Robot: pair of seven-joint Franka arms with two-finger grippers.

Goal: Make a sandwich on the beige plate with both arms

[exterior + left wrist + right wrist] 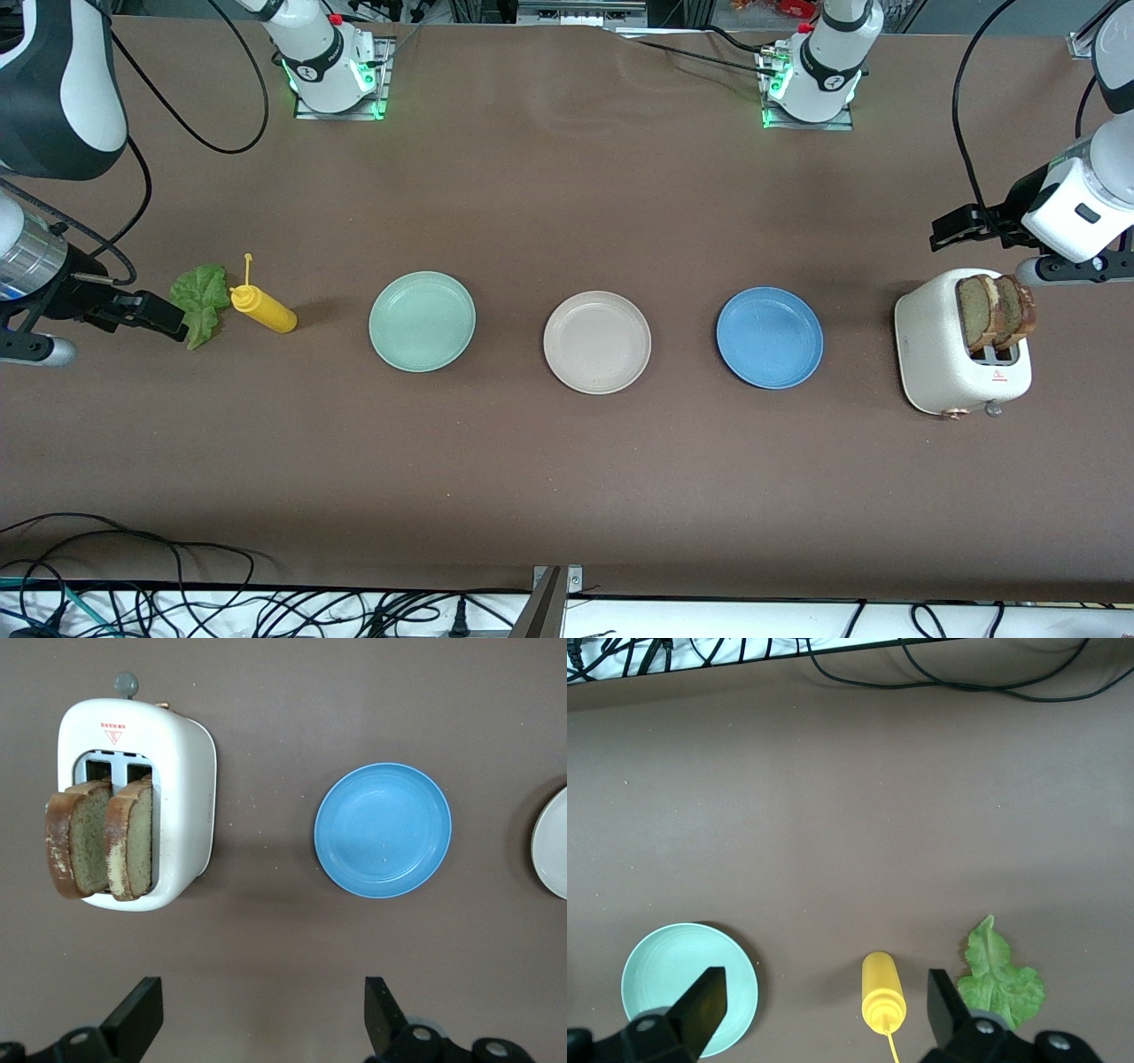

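I see a mint-green plate [423, 321] on the brown table [567, 470], which I take as my landmark. A yellow squeeze bottle [263, 308] stands upright beside that plate, toward the right arm's end. A blue plate [769, 338] sits well apart from it toward the left arm's end, and a white toaster [950, 359] stands farther still that way. Black cables [133, 585] trail along the table edge nearest my camera.

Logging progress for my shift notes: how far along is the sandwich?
Nothing is assembled: the beige plate is bare. Both bread slices stand in the toaster; the lettuce leaf lies on the table. Left gripper and right gripper are open, holding nothing. Every step remains.
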